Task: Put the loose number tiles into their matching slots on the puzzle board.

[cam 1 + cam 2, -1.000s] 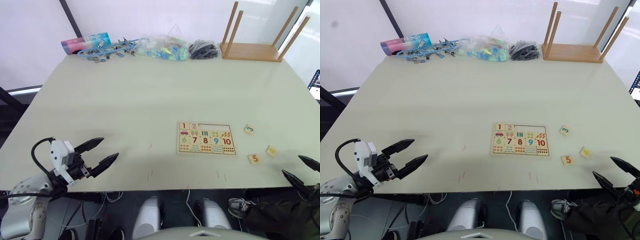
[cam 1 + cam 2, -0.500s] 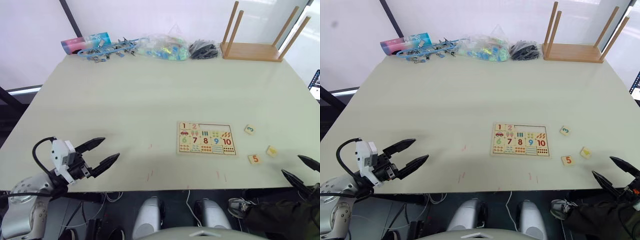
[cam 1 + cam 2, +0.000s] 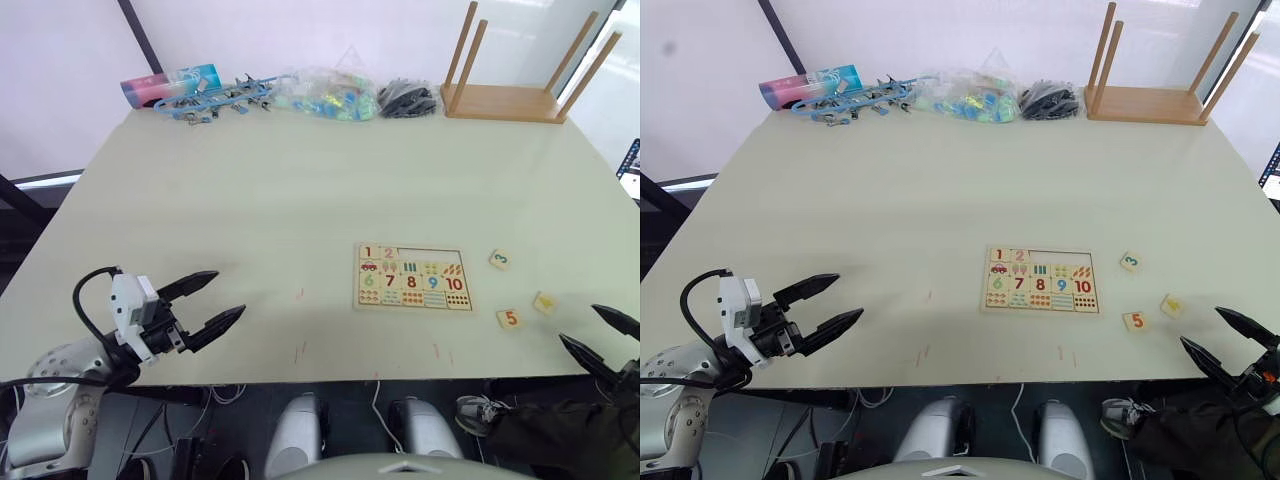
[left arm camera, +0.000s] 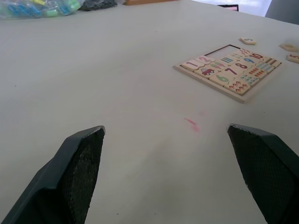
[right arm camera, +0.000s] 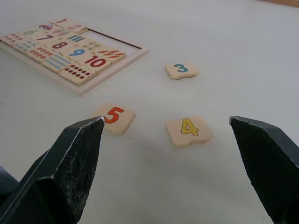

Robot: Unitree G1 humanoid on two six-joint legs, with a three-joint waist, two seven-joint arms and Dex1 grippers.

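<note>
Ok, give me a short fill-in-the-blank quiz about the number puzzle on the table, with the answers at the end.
1. The loose pale wooden tile printed with a green 3 lies on the pale table, to the robot's ____ of the flat wooden puzzle board.
2. The number of loose tiles beside the board is ____.
3. The tile nearest the right gripper with a yellow digit shows the number ____.
4. The fingers of the left gripper are ____.

Missing words: right; three; 4; open

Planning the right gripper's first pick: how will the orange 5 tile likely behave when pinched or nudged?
The 5 tile looks like a thin, flat wooden square, so probably stiff and light. It lies flush on the smooth table, so it may slide rather than lift when nudged. It shouldn't roll or tip, but its low edge gives the fingers little to pinch.
</note>
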